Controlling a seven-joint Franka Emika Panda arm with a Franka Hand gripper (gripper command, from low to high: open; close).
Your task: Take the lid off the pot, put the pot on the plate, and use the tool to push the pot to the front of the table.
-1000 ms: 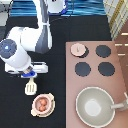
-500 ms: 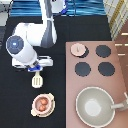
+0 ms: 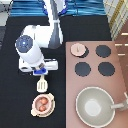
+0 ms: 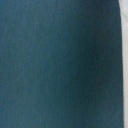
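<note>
Gripper (image 3: 41, 73) closed on tool (image 3: 42, 85), head down, just above pot (image 3: 43, 103) on plate (image 3: 34, 111); lid (image 3: 78, 49) on stove.

Arm reaches toward exterior view's bottom; tool (image 3: 42, 75) points down, low.

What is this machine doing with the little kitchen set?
A robot arm is working through a toy cooking chore. Its gripper hangs over the black table, right above the small cream tool, which stands just above the pot in the exterior view. The lid is already off and lies on a burner of the stove. The pot sits on the plate, near the exterior view's bottom. A large sink sits beside the burners.
</note>
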